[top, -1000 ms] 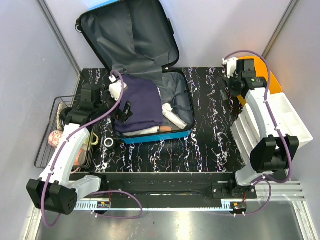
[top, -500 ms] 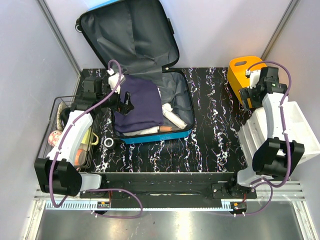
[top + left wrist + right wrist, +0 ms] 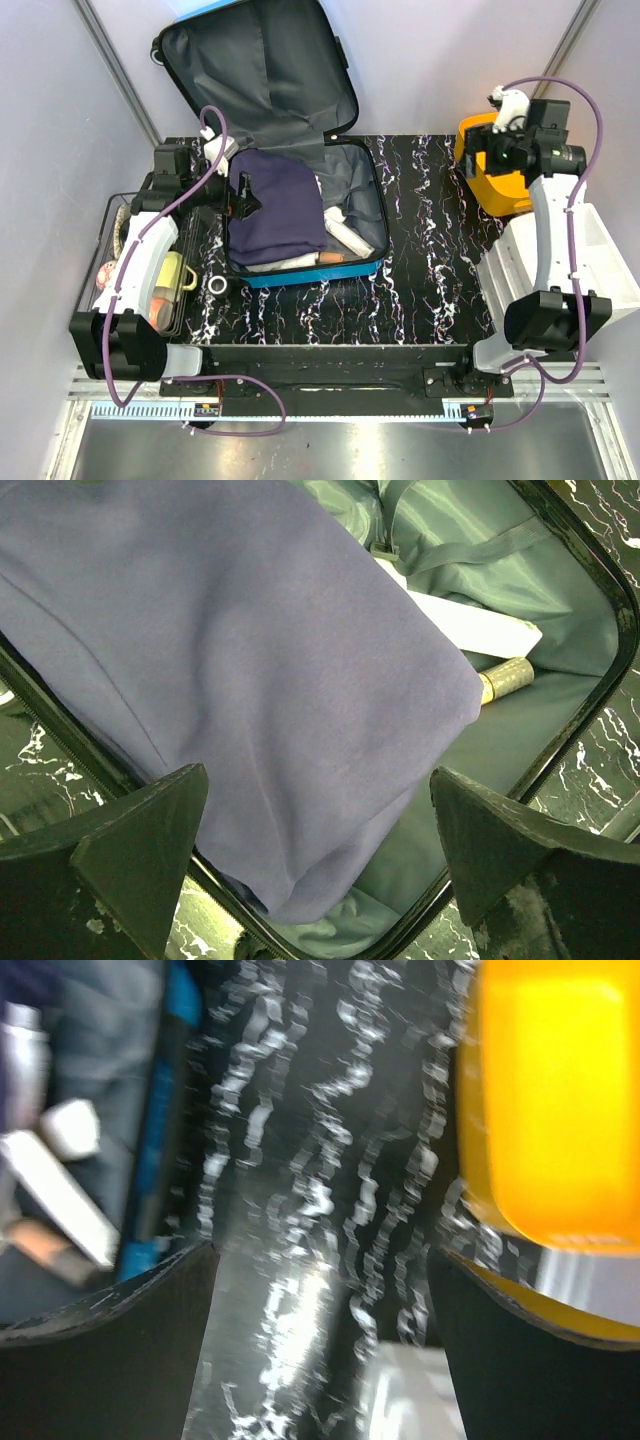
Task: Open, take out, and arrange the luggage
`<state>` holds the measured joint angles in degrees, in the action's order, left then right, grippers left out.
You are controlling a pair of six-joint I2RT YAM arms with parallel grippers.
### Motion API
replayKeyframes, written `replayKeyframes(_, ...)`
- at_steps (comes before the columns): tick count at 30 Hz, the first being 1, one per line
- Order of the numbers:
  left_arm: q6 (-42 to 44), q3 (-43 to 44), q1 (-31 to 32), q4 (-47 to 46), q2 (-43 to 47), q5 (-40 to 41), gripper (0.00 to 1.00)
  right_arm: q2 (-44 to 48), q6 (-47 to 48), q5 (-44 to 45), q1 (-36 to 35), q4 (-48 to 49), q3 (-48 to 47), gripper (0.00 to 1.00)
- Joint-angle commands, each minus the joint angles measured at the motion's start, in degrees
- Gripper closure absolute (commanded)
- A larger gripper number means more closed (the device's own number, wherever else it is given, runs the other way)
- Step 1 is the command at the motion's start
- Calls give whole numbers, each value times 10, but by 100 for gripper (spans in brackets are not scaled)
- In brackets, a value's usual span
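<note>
The luggage, a blue hard-shell suitcase, lies open on the table, its grey-lined lid propped against the back wall. A folded navy garment fills its left half, and white packets lie to the right of it. My left gripper hovers open over the garment's left edge. In the left wrist view the garment lies below the open gripper, next to a white packet and a gold tube. My right gripper is open and empty beside the orange bin.
A wire basket with several items stands off the table's left edge. A tape ring lies in front of the suitcase. A white compartment organiser stands at the right. The blurred right wrist view shows the orange bin and the suitcase's blue edge.
My left gripper has shifted a little back along the suitcase's left side. The right arm has risen and now reaches over the orange bin.
</note>
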<state>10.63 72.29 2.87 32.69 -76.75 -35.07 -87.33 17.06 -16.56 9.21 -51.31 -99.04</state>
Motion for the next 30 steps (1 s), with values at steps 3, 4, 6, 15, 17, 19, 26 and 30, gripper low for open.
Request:
replayKeyframes(3,6,29,-13,14,9,-40,1,-20,-94,-69,-89,105,2,6)
replayKeyframes(4,7,30,-13,15,10,-39,1,-28,-95,-40,-120,112,4,7)
replayKeyframes(6,13,37,-14,24,7,-38,1,-63,-104,56,-132,128,-5,7)
replayKeyframes(15,36,46,-13,51,11,-33,1,-260,-6,209,-80,120,-179,2)
replayKeyframes(17,37,41,-14,51,11,-27,1,-309,5,212,-62,96,-234,2)
replayKeyframes(19,37,39,-14,50,6,-21,1,-340,11,211,-52,79,-269,2)
replayKeyframes(26,36,36,-13,51,1,-14,1,-481,6,172,-27,-17,-440,7)
replayKeyframes(30,36,36,-13,51,5,-11,1,-499,-19,102,-25,-54,-447,13)
